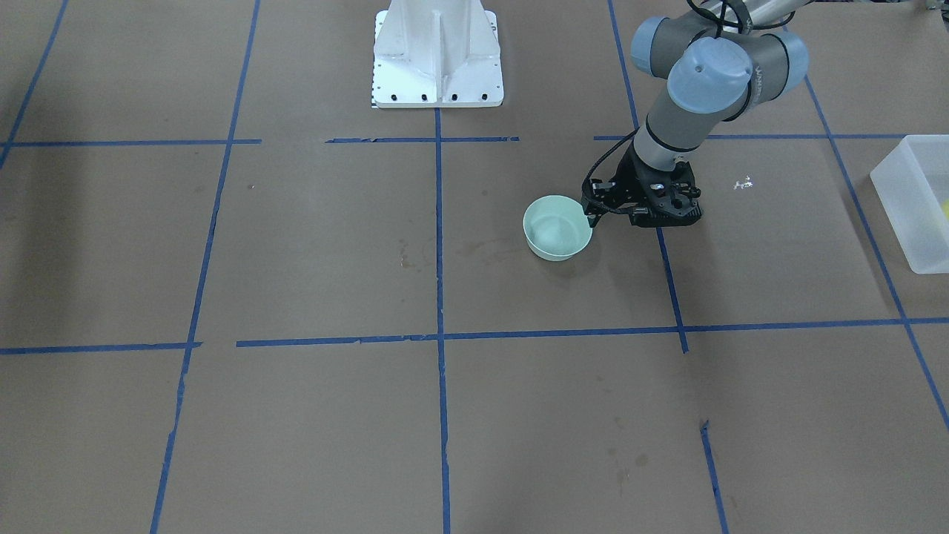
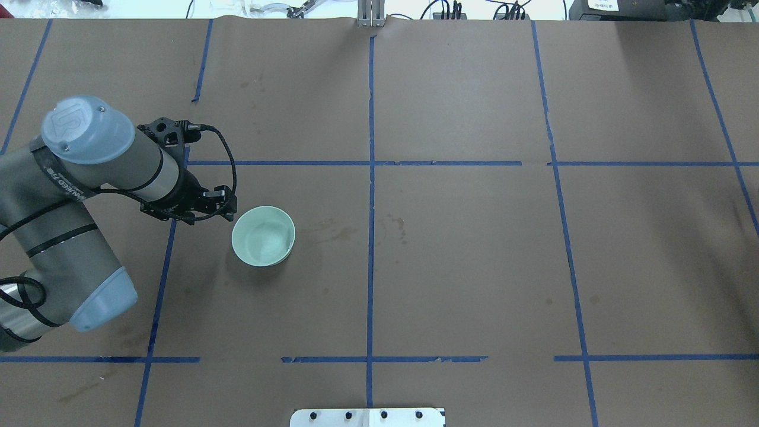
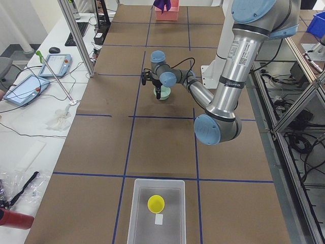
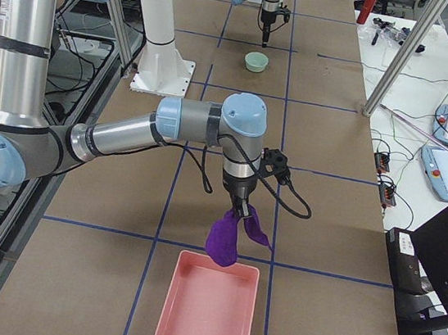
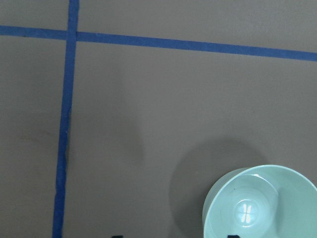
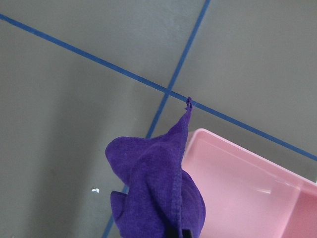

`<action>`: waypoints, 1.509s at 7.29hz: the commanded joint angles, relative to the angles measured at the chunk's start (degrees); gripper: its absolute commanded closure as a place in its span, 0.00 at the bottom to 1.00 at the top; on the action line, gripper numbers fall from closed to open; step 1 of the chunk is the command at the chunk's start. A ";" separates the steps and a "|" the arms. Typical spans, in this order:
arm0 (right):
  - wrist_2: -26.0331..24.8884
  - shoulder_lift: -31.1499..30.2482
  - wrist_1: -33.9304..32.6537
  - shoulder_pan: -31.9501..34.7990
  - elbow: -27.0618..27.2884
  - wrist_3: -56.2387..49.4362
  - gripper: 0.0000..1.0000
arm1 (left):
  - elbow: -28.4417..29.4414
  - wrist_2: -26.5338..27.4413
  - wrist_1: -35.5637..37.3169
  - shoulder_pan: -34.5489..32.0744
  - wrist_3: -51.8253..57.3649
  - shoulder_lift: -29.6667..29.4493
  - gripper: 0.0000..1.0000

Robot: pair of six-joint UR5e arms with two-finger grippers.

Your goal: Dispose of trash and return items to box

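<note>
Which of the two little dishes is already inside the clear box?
The yellow cup, inside the box; the mint-green bowl stands on the table by the left gripper.

The table (image 2: 474, 267) is dull brown paper crossed by a grid of blue tape lines. Left of centre in the overhead view, the bowl (image 2: 263, 236) is a pale mint green, and the left arm (image 2: 107, 172) beside it is grey with pale blue caps. At the bottom of the left-side view the cup (image 3: 156, 204) is bright yellow inside the frosted white bin (image 3: 139, 213), and low in the right-side view the cloth (image 4: 230, 236) is deep purple above a plain pink tray (image 4: 204, 322).
</note>
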 commanded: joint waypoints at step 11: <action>-5.46 -0.50 9.51 5.72 -21.54 -13.28 0.95 | 5.09 1.23 -0.18 4.57 -0.13 -2.38 0.40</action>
